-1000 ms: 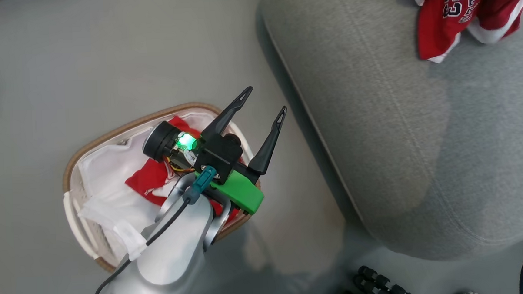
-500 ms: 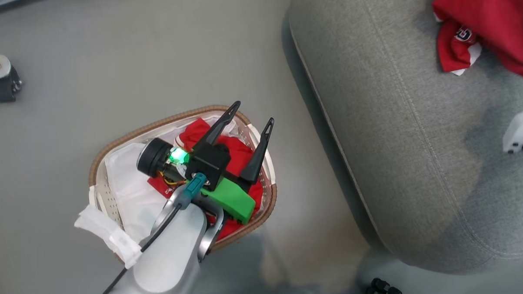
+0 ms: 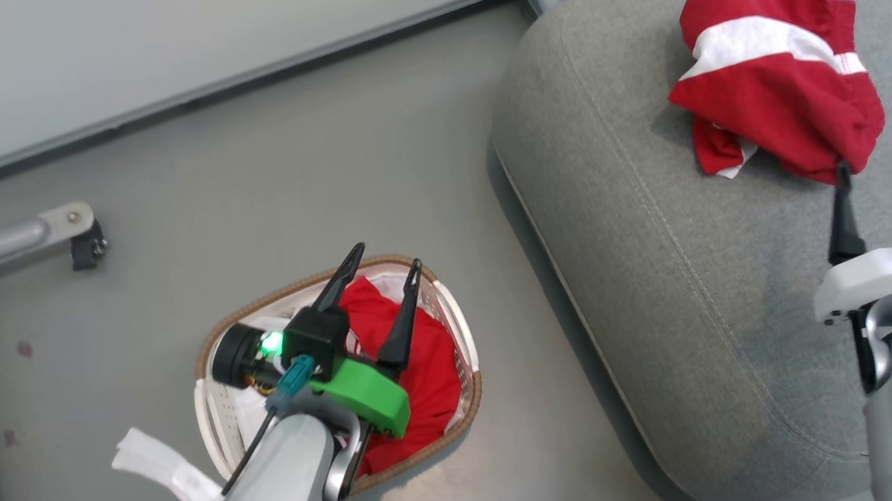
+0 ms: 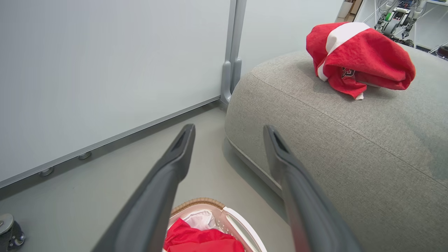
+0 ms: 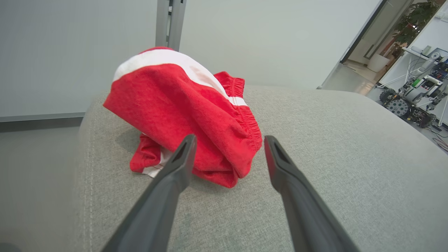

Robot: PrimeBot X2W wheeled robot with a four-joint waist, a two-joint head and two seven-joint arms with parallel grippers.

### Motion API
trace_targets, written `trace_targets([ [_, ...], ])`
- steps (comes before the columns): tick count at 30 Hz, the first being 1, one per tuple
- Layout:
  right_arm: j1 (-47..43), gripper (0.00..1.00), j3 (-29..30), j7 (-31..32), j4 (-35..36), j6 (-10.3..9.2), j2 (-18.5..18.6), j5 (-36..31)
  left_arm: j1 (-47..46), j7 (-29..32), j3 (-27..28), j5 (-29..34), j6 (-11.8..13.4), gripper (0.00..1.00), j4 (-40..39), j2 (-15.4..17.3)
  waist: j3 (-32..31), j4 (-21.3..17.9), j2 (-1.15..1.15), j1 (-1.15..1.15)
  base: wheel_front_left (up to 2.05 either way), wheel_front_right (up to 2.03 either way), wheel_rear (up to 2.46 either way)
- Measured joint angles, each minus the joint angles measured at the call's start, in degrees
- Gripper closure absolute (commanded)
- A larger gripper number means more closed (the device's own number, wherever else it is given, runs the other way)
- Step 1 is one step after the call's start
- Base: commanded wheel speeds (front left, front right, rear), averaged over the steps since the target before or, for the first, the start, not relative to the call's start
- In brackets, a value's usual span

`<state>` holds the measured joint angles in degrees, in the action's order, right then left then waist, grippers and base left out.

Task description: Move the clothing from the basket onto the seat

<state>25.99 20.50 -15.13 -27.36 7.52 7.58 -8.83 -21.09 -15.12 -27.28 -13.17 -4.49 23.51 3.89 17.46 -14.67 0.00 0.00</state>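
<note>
One red garment with a white band (image 3: 775,105) (image 4: 360,57) (image 5: 189,112) lies bunched on the grey seat (image 3: 677,287) (image 4: 350,140) (image 5: 332,157). My right gripper (image 3: 877,165) (image 5: 230,140) is open over the seat, its tips just short of that garment and holding nothing. A second red garment (image 3: 420,355) (image 4: 203,239) lies in the basket (image 3: 477,386) (image 4: 197,201) on the floor beside the seat. My left gripper (image 3: 387,256) (image 4: 229,129) hovers open above the basket, empty.
The white liner cloth (image 3: 164,468) lies inside the basket. A metal leg with a caster (image 3: 74,234) stands on the floor at the left. A white wall panel (image 3: 187,52) and a post (image 4: 231,70) lie beyond the seat. Another robot (image 5: 413,101) stands far right.
The head camera has shifted. The garment on the seat has changed shape and now lies bunched with its white band up. My right gripper has come into view, open. The left gripper stays open.
</note>
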Motion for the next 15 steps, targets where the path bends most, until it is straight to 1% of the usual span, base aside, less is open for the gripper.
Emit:
trace_targets([
  [7, -2.43, 0.00, -7.34, -0.01, 3.82, 0.00, -1.45, 5.47, 4.39, 0.00, 5.33, 1.27, 1.24, 0.00, -1.21, -0.34, -5.16, 1.74, 0.00, 0.00, 0.00, 0.00, 0.00],
  [9, -3.15, 0.00, -9.49, 0.00, 4.57, 0.00, -2.30, 6.90, 5.63, 0.00, 7.66, 1.80, 1.58, 0.00, -1.48, -0.36, -6.30, 2.91, 0.00, 0.00, 0.00, 0.00, 0.00],
  [15, -4.85, 0.00, -13.54, 0.00, 5.97, 0.00, -4.12, 9.60, 8.86, 0.00, 13.94, 2.47, 2.46, 0.00, -2.16, -0.37, -8.58, 6.05, 0.00, 0.00, 0.00, 0.00, 0.00],
])
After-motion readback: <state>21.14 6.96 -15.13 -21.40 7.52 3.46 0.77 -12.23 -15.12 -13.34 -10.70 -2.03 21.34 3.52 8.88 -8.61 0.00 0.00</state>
